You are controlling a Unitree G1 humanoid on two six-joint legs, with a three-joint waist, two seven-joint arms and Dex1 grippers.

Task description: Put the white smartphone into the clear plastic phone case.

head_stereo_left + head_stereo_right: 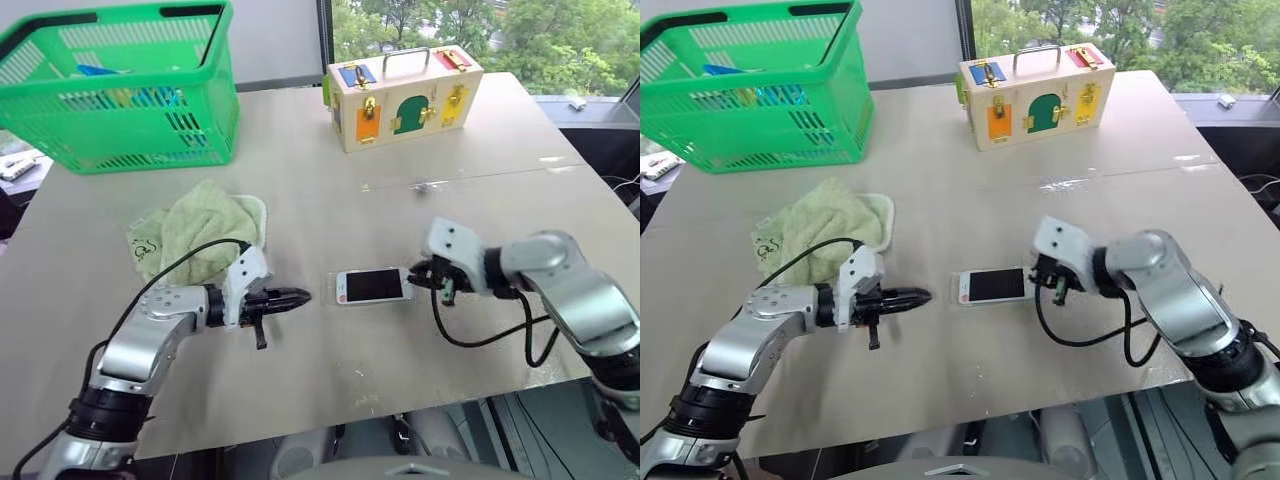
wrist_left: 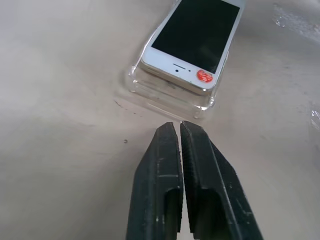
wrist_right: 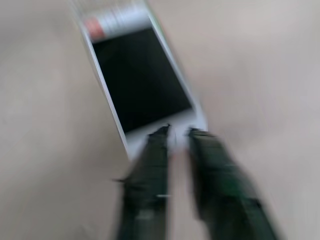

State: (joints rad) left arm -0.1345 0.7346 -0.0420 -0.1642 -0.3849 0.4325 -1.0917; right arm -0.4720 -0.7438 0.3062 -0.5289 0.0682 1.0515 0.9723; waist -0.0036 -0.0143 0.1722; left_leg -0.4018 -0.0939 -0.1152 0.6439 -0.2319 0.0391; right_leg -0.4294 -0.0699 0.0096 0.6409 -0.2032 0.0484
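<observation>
Left wrist view, white smartphone [image 2: 192, 42] in clear plastic phone case [image 2: 170, 97], just past closed left pincer [image 2: 179, 131]

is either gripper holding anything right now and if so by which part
Nothing is held. The left gripper is shut on nothing, just short of the clear plastic phone case under the white smartphone. The right gripper sits at the phone's far end, gripping nothing.

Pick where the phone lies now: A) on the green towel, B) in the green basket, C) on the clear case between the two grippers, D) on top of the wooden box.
C: the phone rests on the case on the table, between the left gripper and right gripper.
</observation>
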